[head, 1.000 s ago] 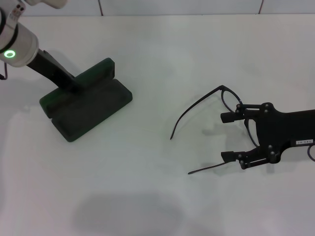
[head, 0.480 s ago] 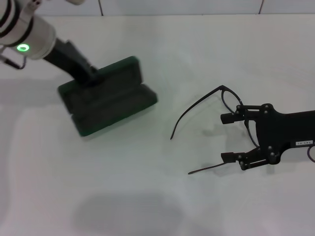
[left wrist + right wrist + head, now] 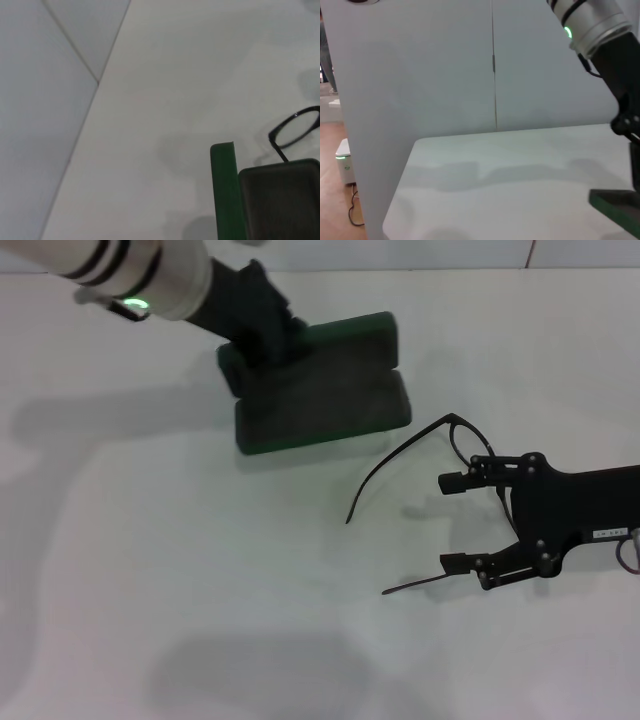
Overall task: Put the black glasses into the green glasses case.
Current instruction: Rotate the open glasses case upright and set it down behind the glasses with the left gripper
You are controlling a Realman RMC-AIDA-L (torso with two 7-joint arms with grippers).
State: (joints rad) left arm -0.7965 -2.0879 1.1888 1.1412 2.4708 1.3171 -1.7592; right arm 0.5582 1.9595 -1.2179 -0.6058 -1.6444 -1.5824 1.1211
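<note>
Looking from the head: my left gripper point(image 3: 262, 332) clamps the open green glasses case point(image 3: 322, 385) at eleven o'clock; my right gripper point(image 3: 452, 523), spread wide, straddles the black glasses point(image 3: 402, 453) lying on the table point(image 3: 200, 590). Left wrist: glasses beside case, nothing inside yet.
</note>
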